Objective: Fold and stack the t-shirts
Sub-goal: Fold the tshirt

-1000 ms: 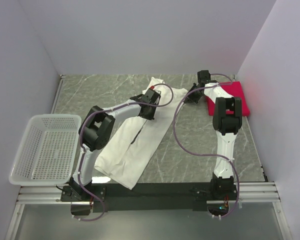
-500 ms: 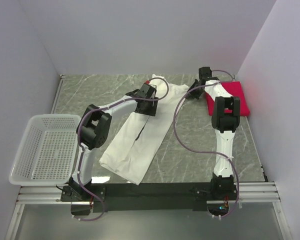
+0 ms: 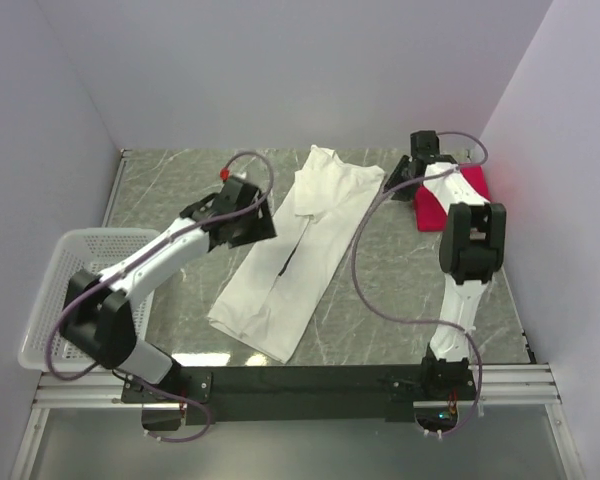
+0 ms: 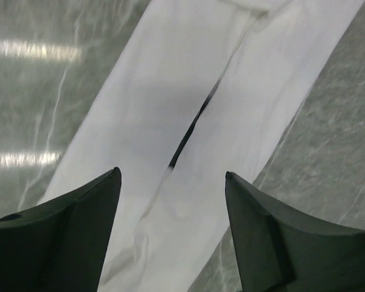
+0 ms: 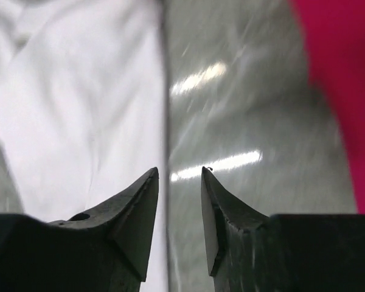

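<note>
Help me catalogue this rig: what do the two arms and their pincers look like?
Both the left arm and right arm have white links joined by bulky black joints. A thin purple-grey cable loops loosely along each. A small red mark sits at the left wrist. The left pincer and right pincer each have two dark, wedge-shaped fingers tapering to points.
</note>
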### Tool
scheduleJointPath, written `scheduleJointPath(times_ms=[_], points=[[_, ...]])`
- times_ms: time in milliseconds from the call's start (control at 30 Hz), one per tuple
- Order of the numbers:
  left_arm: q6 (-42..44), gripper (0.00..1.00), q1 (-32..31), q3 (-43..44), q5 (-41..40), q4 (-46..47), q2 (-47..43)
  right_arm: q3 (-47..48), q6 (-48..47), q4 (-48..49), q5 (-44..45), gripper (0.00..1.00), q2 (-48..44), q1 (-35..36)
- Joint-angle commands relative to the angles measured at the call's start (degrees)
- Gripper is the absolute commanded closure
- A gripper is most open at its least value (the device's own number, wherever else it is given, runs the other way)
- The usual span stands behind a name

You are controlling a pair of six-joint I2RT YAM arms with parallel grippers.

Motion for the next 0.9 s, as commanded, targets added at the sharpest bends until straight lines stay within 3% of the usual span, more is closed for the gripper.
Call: scheduleJointPath(times_ms=[0, 200, 300, 433, 667, 867], points=[[-6.31, 0.28, -0.51, -11.3, 1.12, -4.55, -5.44, -7.34, -4.56, 4.08, 0.28, 0.59, -17.72, 7.75], [-10.18, 0.4, -0.51, -24.77, 2.87, -5.17, -16.17, -25.36, -10.01, 5.04, -4.46, 0.64, -33.91, 28.89], [-11.5, 0.44, -0.51, -28.29, 2.62, -4.73, -17.93, -31.17, -10.01, 5.14, -4.47, 0.65, -36.2, 41.11], [-12.73, 0.5, -0.51, -31.55, 3.75, -3.33, -17.24, -35.57, -7.74, 5.4, -1.3, 0.65, -33.23, 50.2], [-14.4, 0.55, -0.6, -35.6, 5.87, -2.88, -13.72, -32.25, -7.99, -0.48, -2.71, 0.63, -22.25, 56.8], [-16.6, 0.56, -0.95, -39.03, 9.82, -3.06, -13.28, -32.33, -8.43, -6.45, -2.45, 0.61, -16.97, 57.16]])
